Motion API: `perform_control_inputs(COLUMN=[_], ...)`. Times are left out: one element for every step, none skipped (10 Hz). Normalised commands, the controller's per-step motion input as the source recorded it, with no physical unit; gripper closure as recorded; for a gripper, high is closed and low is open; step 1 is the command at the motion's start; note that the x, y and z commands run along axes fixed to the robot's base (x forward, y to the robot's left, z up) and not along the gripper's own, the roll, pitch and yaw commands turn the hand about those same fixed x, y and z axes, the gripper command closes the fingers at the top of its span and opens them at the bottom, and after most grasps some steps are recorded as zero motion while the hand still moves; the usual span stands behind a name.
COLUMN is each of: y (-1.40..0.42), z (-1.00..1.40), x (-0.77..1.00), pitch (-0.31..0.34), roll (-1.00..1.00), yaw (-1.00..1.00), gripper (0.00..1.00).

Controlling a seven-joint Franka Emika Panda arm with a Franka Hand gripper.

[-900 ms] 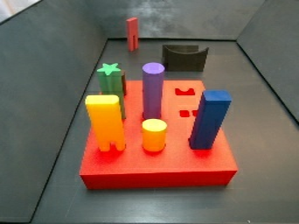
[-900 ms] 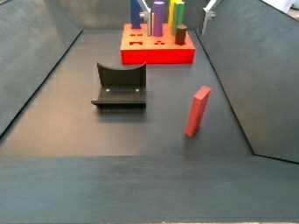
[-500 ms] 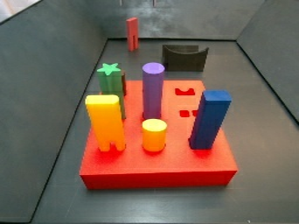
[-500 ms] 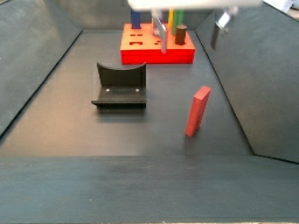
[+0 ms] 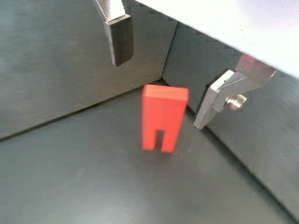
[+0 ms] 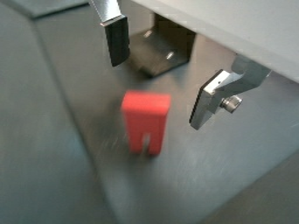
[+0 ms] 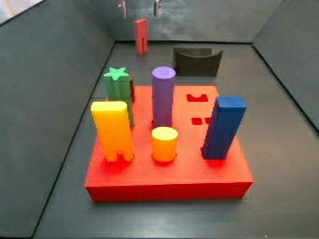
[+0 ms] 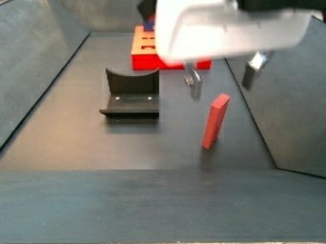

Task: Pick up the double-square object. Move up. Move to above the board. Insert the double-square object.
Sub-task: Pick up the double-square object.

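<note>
The double-square object (image 7: 141,35) is a slim red post standing upright on the dark floor near the back wall, apart from the board; it also shows in a side view (image 8: 216,121). In both wrist views it stands below and between the fingers (image 5: 165,118) (image 6: 145,122). My gripper (image 8: 223,76) is open and empty, above the post's top, with a finger on each side and not touching it (image 5: 167,74) (image 6: 163,70). Only its fingertips (image 7: 122,7) show in a side view. The board (image 7: 169,177) is a thick red block with shaped holes; the gripper partly hides it in a side view (image 8: 159,59).
The board carries a yellow-orange arch post (image 7: 111,131), a green star peg (image 7: 118,86), a purple cylinder (image 7: 162,93), a yellow cylinder (image 7: 165,145) and a blue post (image 7: 225,128). The dark fixture (image 8: 130,93) (image 6: 158,51) stands beside the red post. Grey walls enclose the floor.
My gripper has moved a short way across to above the red post and come lower. The post and the pegs have not moved.
</note>
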Motion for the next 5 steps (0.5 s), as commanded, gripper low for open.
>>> perform_control_inputs(y=[0.0, -0.1, -0.1, -0.01, 0.03], z=[-0.89, -0.86, -0.87, -0.82, 0.0], x=[0.11, 0.17, 0.15, 0.11, 0.0], pitch=[0.0, 0.076, 0.084, 0.084, 0.0], roll=[-0.06, -0.01, 0.0, -0.03, 0.0], yaw=[0.92, 0.94, 0.94, 0.84, 0.0], gripper=[0.0, 0.0, 0.0, 0.0, 0.0])
